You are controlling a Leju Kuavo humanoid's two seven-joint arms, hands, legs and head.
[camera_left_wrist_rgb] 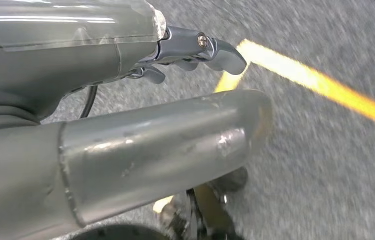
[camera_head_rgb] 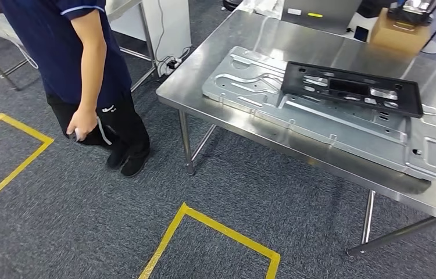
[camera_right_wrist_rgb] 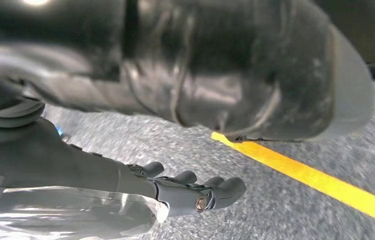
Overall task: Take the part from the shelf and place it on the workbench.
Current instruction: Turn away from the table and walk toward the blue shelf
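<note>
Workshop or test lab, steel worktop [camera_head_rgb: 320, 40], stamped metal panel [camera_head_rgb: 320, 116], yellow floor tape [camera_head_rgb: 215, 224] on grey carpet [camera_head_rgb: 88, 221], cardboard box [camera_head_rgb: 399, 32]

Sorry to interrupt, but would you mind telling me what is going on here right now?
Nothing is being handled. The robot's left hand and right hand hang empty over the grey carpet with its yellow tape. A black part lies on a large metal panel on the steel workbench. A person stands beside it.
</note>
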